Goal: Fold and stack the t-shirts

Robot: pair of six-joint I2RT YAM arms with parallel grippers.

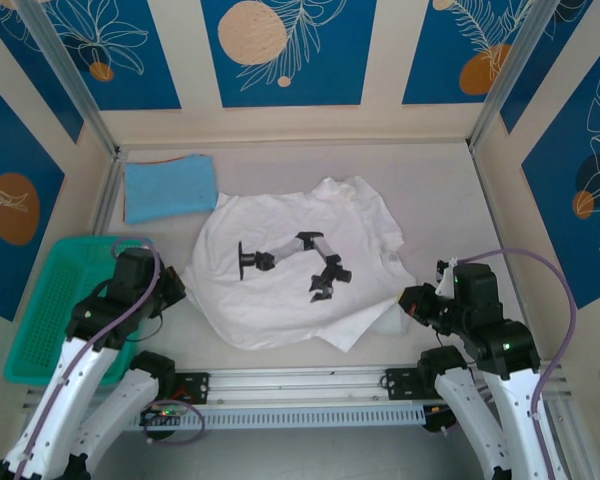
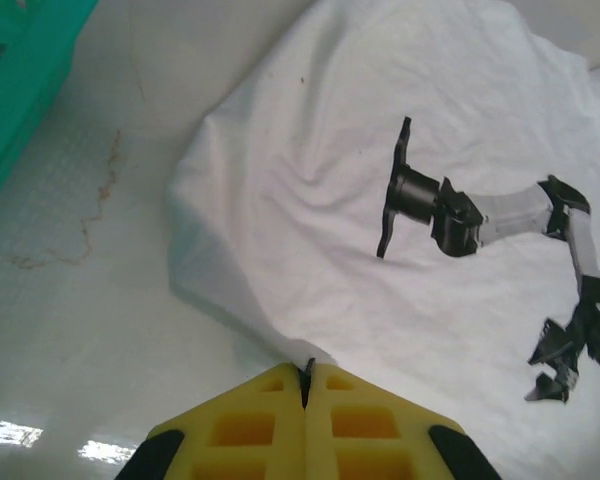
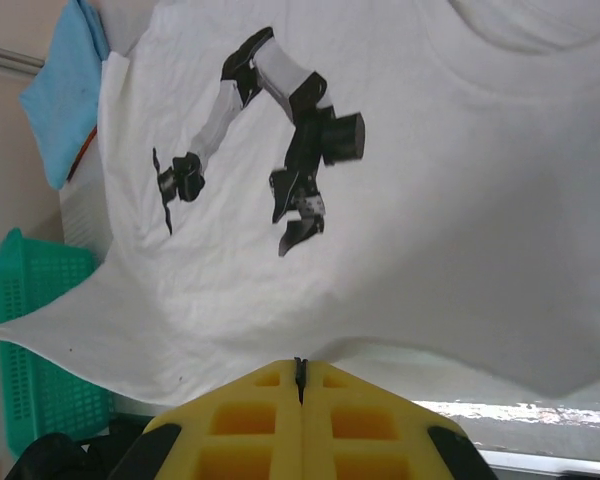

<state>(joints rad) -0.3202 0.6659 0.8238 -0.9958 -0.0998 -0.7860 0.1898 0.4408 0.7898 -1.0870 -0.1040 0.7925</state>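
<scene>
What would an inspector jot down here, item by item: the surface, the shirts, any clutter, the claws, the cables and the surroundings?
Surface: pale table, with a thin brownish stain near its left side.
Job's things: white t-shirt with a robot-arm print, spread unfolded mid-table; light-blue t-shirt folded in the far left corner, apart from it.
Clutter: teal basket at the left edge.
Grippers: left gripper shut, pinching the white t-shirt's near left edge; right gripper shut on its near right edge.
Cables: a purple cable along the left arm, another looping off the right arm.
Surroundings: blue panels with leaf prints wall the table in.
</scene>
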